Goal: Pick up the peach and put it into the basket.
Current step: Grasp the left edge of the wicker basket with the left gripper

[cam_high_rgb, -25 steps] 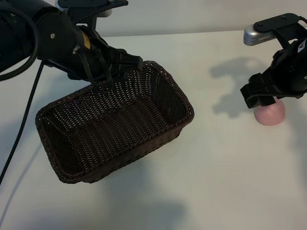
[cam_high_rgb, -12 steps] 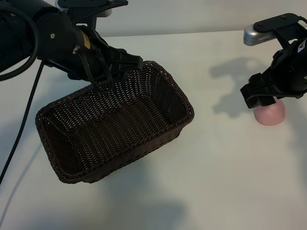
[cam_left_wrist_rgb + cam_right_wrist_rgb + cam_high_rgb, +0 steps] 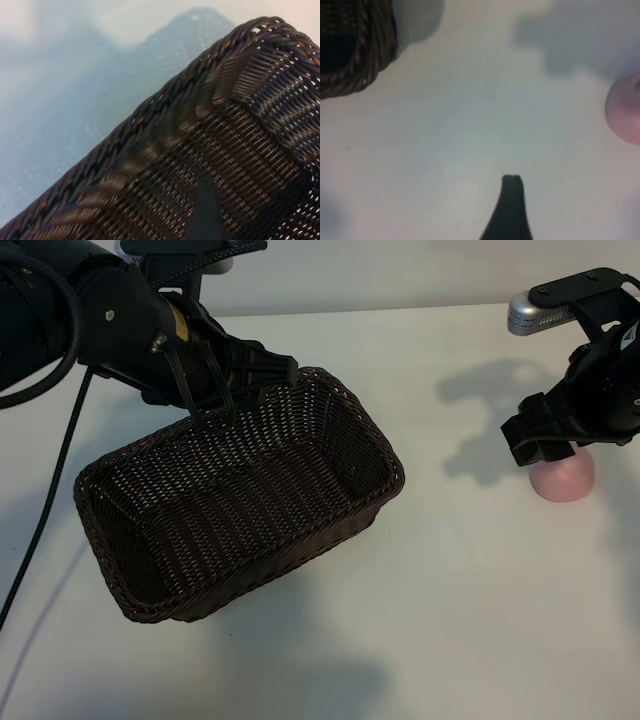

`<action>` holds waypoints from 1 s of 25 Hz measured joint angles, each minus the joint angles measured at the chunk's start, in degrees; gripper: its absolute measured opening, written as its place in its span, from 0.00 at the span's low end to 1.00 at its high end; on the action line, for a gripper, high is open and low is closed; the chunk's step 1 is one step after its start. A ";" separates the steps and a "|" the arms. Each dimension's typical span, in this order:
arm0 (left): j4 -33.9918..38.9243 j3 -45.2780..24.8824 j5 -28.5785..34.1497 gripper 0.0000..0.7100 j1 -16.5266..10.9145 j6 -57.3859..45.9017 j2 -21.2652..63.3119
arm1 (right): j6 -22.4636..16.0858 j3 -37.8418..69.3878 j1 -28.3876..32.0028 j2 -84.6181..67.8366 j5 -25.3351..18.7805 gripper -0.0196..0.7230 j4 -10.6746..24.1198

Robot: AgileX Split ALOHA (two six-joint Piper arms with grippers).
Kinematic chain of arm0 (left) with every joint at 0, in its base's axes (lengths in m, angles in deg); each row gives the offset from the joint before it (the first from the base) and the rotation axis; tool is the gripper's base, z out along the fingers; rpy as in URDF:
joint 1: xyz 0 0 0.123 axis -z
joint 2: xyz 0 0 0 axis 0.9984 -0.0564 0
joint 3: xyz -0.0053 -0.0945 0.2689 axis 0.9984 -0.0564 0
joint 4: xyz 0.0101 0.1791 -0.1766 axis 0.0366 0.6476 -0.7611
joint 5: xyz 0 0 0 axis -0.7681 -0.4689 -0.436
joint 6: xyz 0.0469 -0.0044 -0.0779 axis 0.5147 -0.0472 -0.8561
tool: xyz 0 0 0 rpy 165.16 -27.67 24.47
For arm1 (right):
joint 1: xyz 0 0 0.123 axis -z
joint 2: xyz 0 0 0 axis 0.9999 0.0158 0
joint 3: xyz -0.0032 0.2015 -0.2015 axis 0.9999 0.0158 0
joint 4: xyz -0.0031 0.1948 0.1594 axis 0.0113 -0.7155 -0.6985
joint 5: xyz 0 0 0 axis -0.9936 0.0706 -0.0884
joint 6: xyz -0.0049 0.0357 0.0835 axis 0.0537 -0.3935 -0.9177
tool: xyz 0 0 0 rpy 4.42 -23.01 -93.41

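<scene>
**Observer:** Your small round pale-pink peach (image 3: 566,478) sits on the white surface (image 3: 450,600) at the right, well apart from the large dark-brown woven wicker basket (image 3: 330,525). It is not in the basket, so the pick-up is the step in hand.

**Operator:** Where do the arms stand?

**Observer:** Your right pincer (image 3: 545,452) hangs just over the peach, pointing steeply down. Its jaws are shut and hold nothing. From the right wrist view only one dark fingertip (image 3: 509,205) shows, and the peach (image 3: 625,111) lies off to the side of it, not between the jaws. From the exterior view I cannot tell whether the pincer touches the fruit; likely it sits just above and slightly toward the basket.

**Operator:** And the left?

**Observer:** Your left pincer (image 3: 255,375) is at the basket's far rim, near the rounded corner (image 3: 260,30), also shut. The braided rim fills its wrist view. Whether it bears on the rim I cannot say.

**Operator:** Next move?

**Observer:** My read: open the right pincer, shift it sideways until the peach is centred between the jaws, lower, then close. The fruit looks smooth and round, so an off-centre squeeze could roll it away. After that, you need a lift and a carry across the bare surface to the basket.
</scene>
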 joint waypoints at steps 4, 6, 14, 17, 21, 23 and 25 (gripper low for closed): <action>0.59 0.00 3.06 0.78 0.00 -2.84 0.20 | 0.00 0.00 0.00 0.00 0.00 0.83 0.00; 1.79 0.00 6.59 0.78 0.00 -4.26 0.91 | 0.00 0.00 0.00 0.00 0.00 0.83 0.00; 8.14 -6.92 13.70 0.78 0.00 -11.04 11.42 | 0.00 0.00 0.00 0.00 0.00 0.83 0.00; 10.03 -11.93 13.94 0.78 0.00 -15.87 17.81 | 0.00 0.00 0.00 0.00 -0.05 0.83 0.00; 12.37 -17.10 15.47 0.78 0.00 -24.13 23.14 | 0.00 0.00 0.00 0.00 -0.23 0.83 0.00; 13.69 -18.78 17.62 0.78 0.00 -28.28 24.47 | 0.04 0.00 0.00 0.00 -0.34 0.83 0.00; 15.43 -20.02 20.87 0.78 0.00 -33.93 24.89 | 0.04 0.00 0.00 0.00 -0.44 0.83 0.00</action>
